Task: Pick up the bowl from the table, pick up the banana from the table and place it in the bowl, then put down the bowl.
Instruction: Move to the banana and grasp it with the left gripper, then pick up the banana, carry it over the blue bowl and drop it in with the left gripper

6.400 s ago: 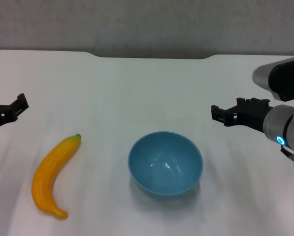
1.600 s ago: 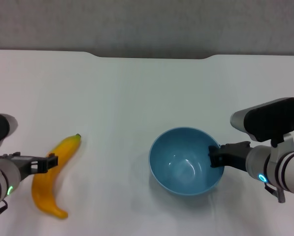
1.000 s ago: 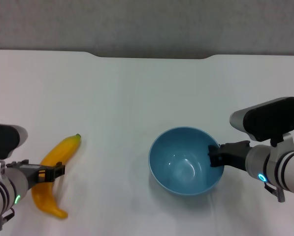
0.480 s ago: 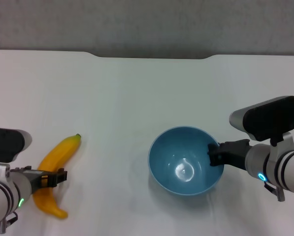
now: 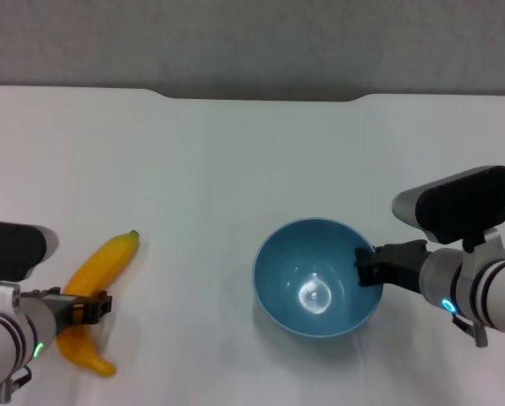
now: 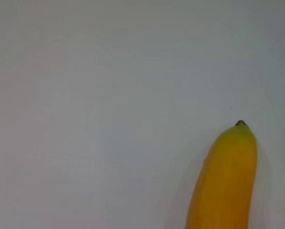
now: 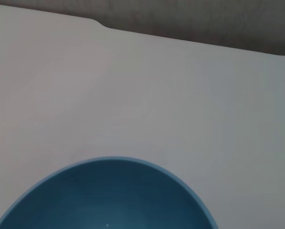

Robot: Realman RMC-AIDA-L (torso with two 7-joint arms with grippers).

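Note:
The light-blue bowl (image 5: 313, 289) is right of centre on the white table (image 5: 235, 169); its inside also fills the near part of the right wrist view (image 7: 109, 198). My right gripper (image 5: 364, 266) is shut on the bowl's right rim. The yellow banana (image 5: 110, 258) lies at the front left, stem tip pointing away from me. My left gripper (image 5: 88, 307) is low over the banana's middle, open, with a finger on either side. The left wrist view shows the banana's stem half (image 6: 226, 181) on the bare table.
The table's far edge has a shallow notch (image 5: 260, 95) with a grey wall behind it. The white top stretches bare between banana and bowl and across the far half.
My left gripper has moved down and nearer along the banana to its middle. The bowl, held by my right gripper, has shifted slightly right. The banana has not moved.

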